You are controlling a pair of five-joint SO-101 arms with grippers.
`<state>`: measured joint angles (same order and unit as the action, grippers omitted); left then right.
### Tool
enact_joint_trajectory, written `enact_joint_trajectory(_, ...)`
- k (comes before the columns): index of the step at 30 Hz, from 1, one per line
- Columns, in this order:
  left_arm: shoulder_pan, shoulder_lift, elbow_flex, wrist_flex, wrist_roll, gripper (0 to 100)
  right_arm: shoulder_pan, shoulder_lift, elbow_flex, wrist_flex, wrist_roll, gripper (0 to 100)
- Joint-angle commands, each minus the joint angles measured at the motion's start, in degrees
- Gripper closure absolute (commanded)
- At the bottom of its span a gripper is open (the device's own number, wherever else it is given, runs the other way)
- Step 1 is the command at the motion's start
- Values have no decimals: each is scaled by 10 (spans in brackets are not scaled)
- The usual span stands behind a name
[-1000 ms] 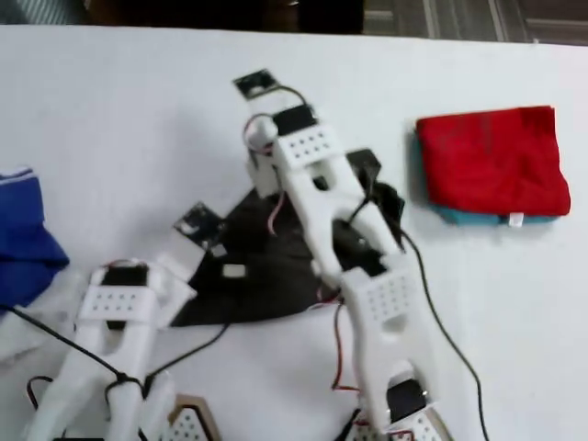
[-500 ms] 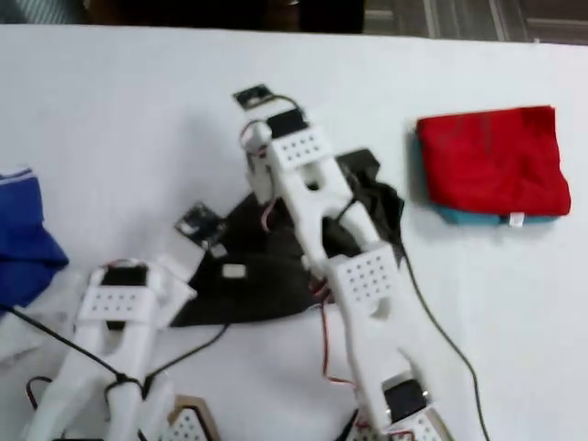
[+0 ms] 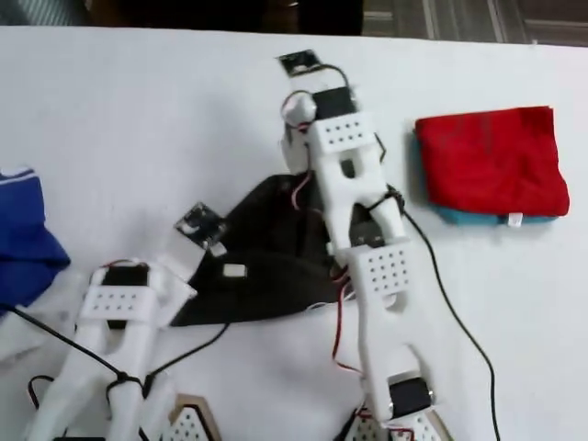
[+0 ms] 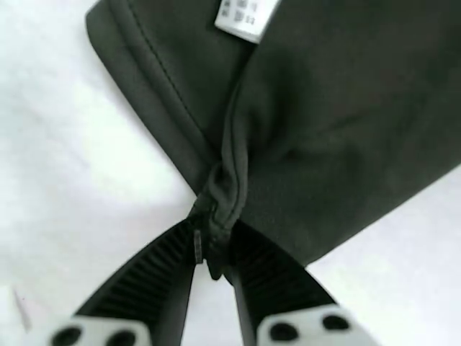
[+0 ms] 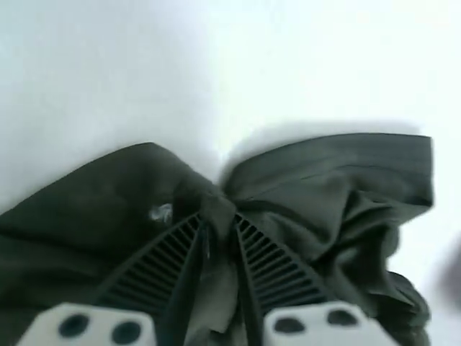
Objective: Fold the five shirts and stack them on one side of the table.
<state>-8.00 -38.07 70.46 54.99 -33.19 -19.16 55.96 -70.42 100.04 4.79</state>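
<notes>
- High view: your black shirt [image 3: 262, 266] is lying crumpled in the middle of the table [image 3: 119, 119], under and between both arms.
- Your left arm [image 3: 115, 308] is sitting at the shirt's near left corner, just beside the small white label [image 3: 232, 271].
- Your right arm [image 3: 377, 276] is stretching right across the cloth, and its wrist is hanging over the shirt's far edge.
- Over on the right, the red shirt [image 3: 491, 161] is lying folded on top of a teal shirt [image 3: 459, 217]. Only the teal's near edge is peeking out.
- That pile is sitting apart from the black shirt.
- At the left edge, a blue shirt [image 3: 23, 239] is lying bunched up.
- Left wrist view: your left gripper [image 4: 212, 252] is pinching a gathered fold at the black shirt's hem, jaws squeezing tight on the cloth.
- The fabric is fanning out from that pinch and lying flat on the table, and the label is showing farther along the shirt.
- Right wrist view: your right gripper [image 5: 218, 227] is clamping a bunch of the black shirt between its ribbed fingers [image 5: 162, 263].
- The cloth is puckering out to both sides of the jaws, and one folded flap is spreading over the white table beyond them.
</notes>
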Motion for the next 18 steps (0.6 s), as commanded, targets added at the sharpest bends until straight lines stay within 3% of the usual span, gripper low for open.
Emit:
enact_joint_trajectory(1, -2, -14, -36, 9, 35, 975, 18, -101, -23, 14, 0, 981)
enact_joint_trajectory(5, -37, -11, -173, 87, 85, 975, 19, -220, 41, 14, 14, 981)
enact_joint_trajectory(10, -48, -10, -378, 193, 73, 975, 20, -376, 152, 10, 65, 981)
enact_joint_trajectory(14, -47, -9, -478, 206, 16, 976, 36, -465, 156, -6, 89, 981)
enact_joint_trajectory(18, -48, -10, -537, 213, 8, 976, 58, -520, 156, -31, 89, 981)
